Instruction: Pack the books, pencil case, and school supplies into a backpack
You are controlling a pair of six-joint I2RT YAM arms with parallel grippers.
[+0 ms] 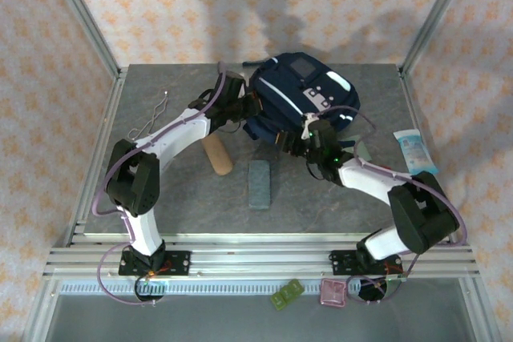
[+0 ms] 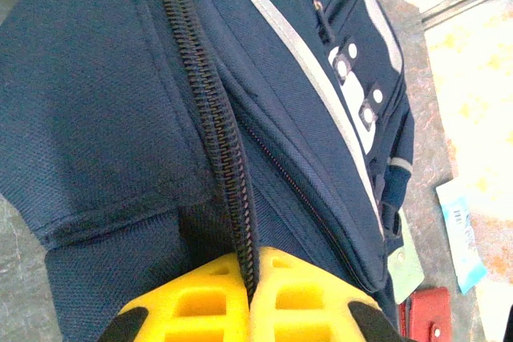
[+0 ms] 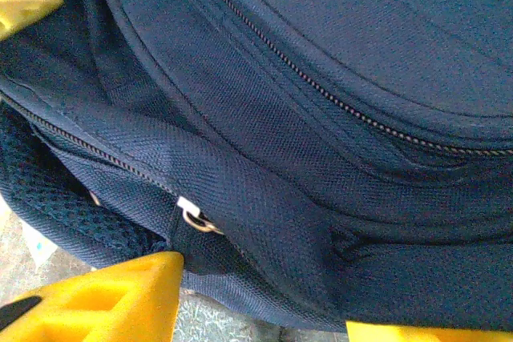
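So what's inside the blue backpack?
Navy fabric, white stripes, a white patch, zips and mesh show on the backpack. Its inside is covered, so I cannot tell. The tan case and grey-blue case lie outside on the table.

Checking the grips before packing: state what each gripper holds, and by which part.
Left gripper is shut on the backpack, pinching it at the zipper edge. Right gripper is open astride the backpack's fabric, apparently holding nothing.

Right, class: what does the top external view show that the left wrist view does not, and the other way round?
Top external: tan case, grey-blue case, bent wire. Left wrist: the zipper close up, pinched in the shut left jaws, and a red item. Both: the backpack and the pale blue-and-white packet.
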